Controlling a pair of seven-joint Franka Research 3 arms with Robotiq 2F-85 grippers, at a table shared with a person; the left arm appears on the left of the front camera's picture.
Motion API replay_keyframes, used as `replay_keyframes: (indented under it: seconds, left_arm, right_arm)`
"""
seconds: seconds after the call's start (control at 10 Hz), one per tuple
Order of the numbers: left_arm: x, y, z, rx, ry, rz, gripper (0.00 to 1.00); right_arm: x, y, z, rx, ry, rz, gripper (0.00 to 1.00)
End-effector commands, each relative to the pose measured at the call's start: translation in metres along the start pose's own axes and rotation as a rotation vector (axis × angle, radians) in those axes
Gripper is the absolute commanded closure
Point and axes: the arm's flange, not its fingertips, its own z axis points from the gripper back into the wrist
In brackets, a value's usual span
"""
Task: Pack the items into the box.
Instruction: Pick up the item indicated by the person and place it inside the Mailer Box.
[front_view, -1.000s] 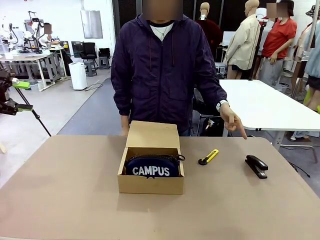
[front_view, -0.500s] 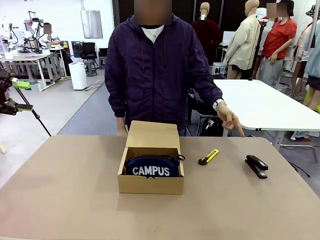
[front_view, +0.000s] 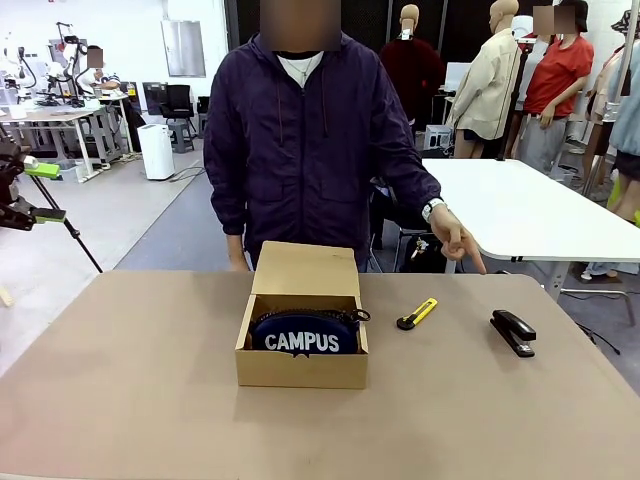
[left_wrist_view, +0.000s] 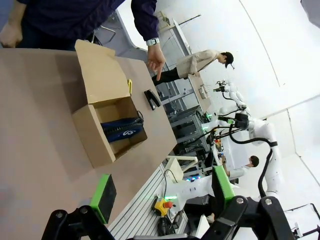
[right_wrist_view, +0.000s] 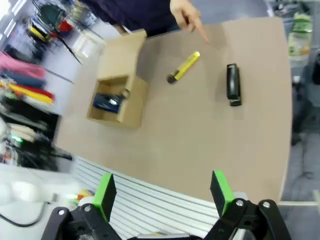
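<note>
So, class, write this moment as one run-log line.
pouch: in box | utility knife, stapler: on table | person's hand: pointing down | left gripper: open | right gripper: open

Lab hall – white worktables, tripod, bare grey floor

a person in a dark purple zip jacket stands at the far side of the tan table. behind them there's a white table, and across the grey floor a white bin.

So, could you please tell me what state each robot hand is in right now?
Left hand: open, holding nothing.
Right hand: open, holding nothing.
</note>
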Motion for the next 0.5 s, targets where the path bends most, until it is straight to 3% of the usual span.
replay_keyframes:
  seconds: [0.0,0.1,0.3,0.4]
  left_arm:
    - [0.0,-0.003,0.001,0.007,0.008,0.011,0.0]
    - [0.0,-0.003,0.001,0.007,0.008,0.011,0.0]
    - [0.0,-0.003,0.001,0.007,0.008,0.011,0.0]
    - [0.0,-0.003,0.001,0.007,0.008,0.011,0.0]
  right_arm:
    - [0.036,0.02,-0.045,-0.459,0.319,0.329,0.0]
    - [0.039,0.033,-0.076,-0.517,0.356,0.4,0.0]
    - [0.033,0.047,-0.136,-0.483,0.388,0.475,0.0]
    - [0.034,0.042,-0.149,-0.501,0.309,0.465,0.0]
